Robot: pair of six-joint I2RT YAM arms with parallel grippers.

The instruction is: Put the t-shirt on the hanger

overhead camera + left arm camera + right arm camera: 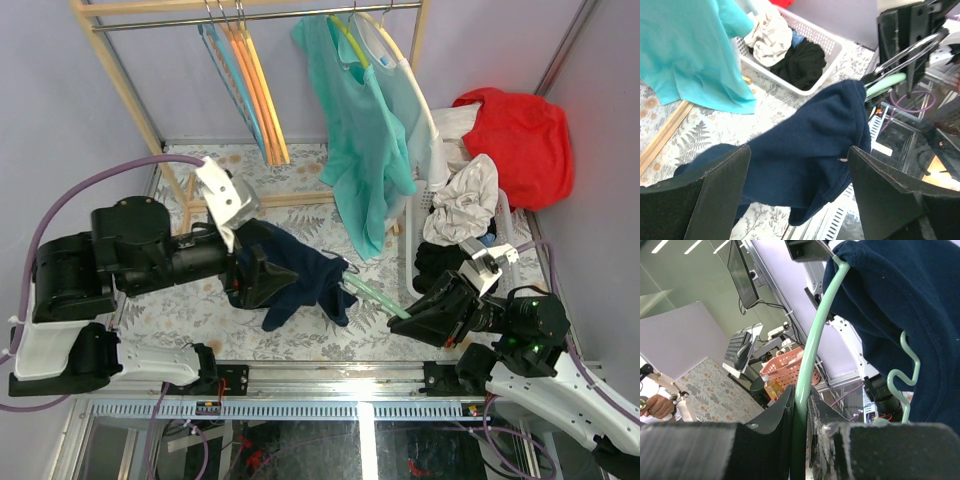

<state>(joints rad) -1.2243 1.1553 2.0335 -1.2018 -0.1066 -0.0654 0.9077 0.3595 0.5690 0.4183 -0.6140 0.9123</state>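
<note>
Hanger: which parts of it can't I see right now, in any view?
- Top external: the hanger's far end, buried under the t-shirt.
- Left wrist: everything past its green tip, inside the cloth.
- Right wrist: where its top enters, neck or sleeve, hidden by folds.

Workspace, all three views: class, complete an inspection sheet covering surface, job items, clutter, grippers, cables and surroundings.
Surface: table with fern-print cover.
Job's things: t-shirt draped over one end of the hanger, rest sagging toward the table.
Clutter: basket of clothes; red garment beside it.
Grippers: left gripper jaws open, facing t-shirt; right gripper jaws shut on hanger.
Cables: purple hose loops over left arm.
Surroundings: wooden rack with teal shirt and orange hangers; lilac walls.
</note>
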